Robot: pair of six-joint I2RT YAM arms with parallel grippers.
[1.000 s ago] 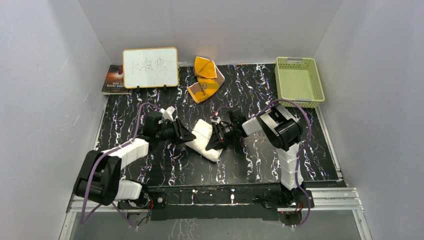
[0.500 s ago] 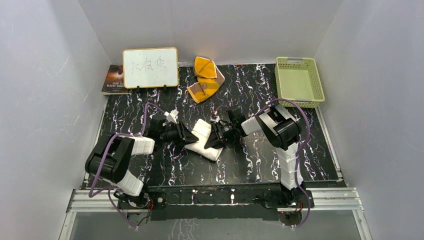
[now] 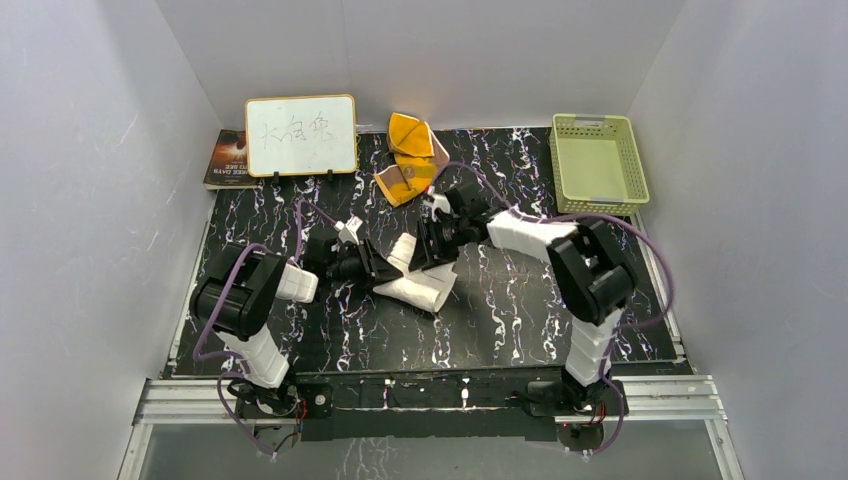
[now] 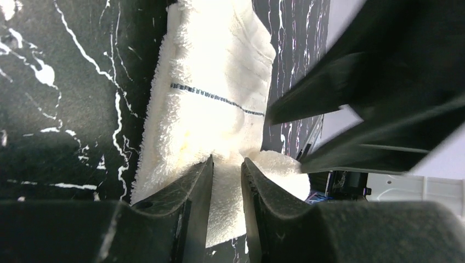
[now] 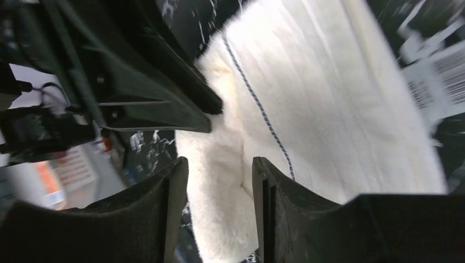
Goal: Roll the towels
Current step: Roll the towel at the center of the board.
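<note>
On the black marbled table, the half-rolled cream-white terry towel sits centrally; left gripper pinches its fold, right gripper straddles it unclenched. Keep the roll tight, turning both ends evenly

Top camera: high, behind the near edge, tilted down toward the far wall, whole table framed. Wrist cameras: very close, low, left facing right, right facing left (opposed). All three share the cream towel mid-table.
</note>
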